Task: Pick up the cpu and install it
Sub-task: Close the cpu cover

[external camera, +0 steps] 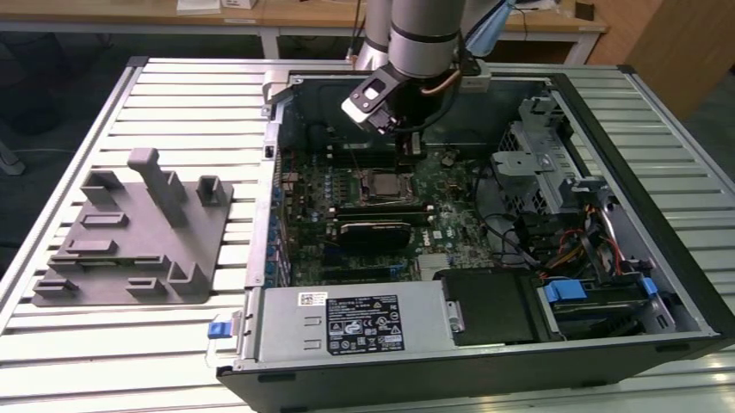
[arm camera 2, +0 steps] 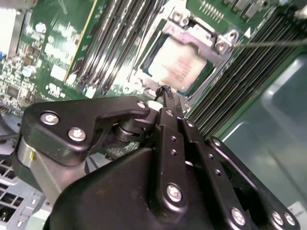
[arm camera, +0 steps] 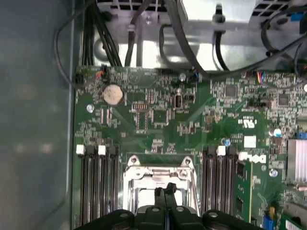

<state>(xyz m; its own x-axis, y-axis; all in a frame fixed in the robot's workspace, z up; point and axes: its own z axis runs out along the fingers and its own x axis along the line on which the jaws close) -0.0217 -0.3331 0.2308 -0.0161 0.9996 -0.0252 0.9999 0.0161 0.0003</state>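
hand [arm camera 2: 164, 92] pressed together, empty, poised just over socket [arm camera 2: 194, 29] edge | cpu [arm camera 2: 181, 64] lies flat inside socket | likely light, stiff, thin, fragile; grip opposite edges

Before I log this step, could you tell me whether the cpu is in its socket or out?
In: the cpu lies flat inside the socket's metal frame; the shut gripper above it holds nothing.

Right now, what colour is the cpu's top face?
The cpu is pale silver-white, inside the metal socket frame. Best in the second wrist view.
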